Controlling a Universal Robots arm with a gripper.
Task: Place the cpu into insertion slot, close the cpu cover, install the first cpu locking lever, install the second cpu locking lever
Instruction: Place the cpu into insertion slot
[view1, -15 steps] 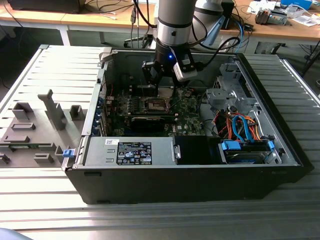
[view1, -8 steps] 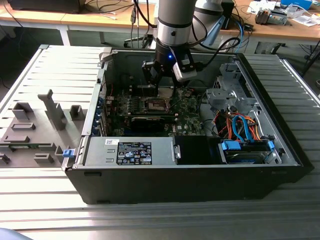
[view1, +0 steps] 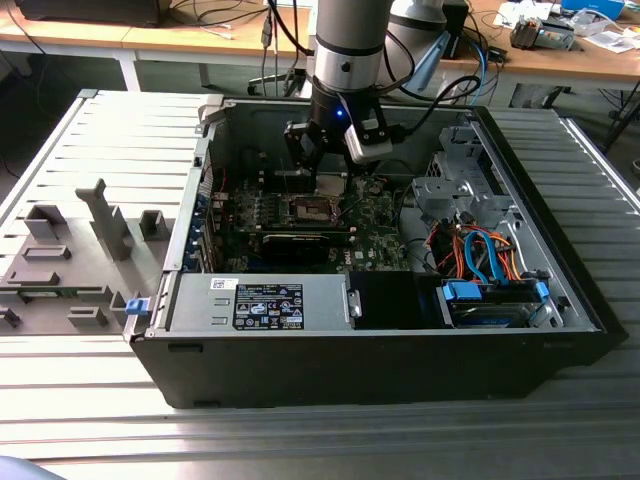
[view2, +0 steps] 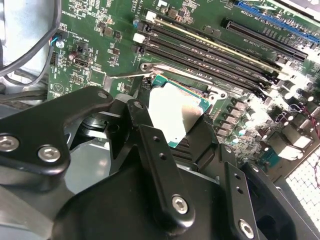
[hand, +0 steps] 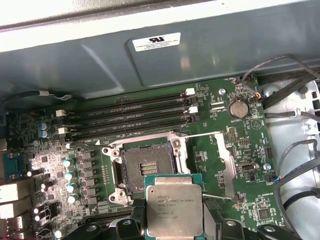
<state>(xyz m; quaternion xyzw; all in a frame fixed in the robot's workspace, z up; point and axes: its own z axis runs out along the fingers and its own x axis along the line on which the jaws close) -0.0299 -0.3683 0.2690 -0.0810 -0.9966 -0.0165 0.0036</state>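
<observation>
Tool (hand: 173, 223) grips the cpu (hand: 172, 200) by its edges: flat square chip, silver-grey top, green rim. Insertion slot (hand: 142, 165) lies open, dark w/ silver rim.

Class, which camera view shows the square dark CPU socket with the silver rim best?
The first wrist view: the square dark socket with the silver rim lies whole and uncovered. In the second wrist view the silver-topped square chip hides most of it. The exterior view shows it from afar, just below the arm.
</observation>
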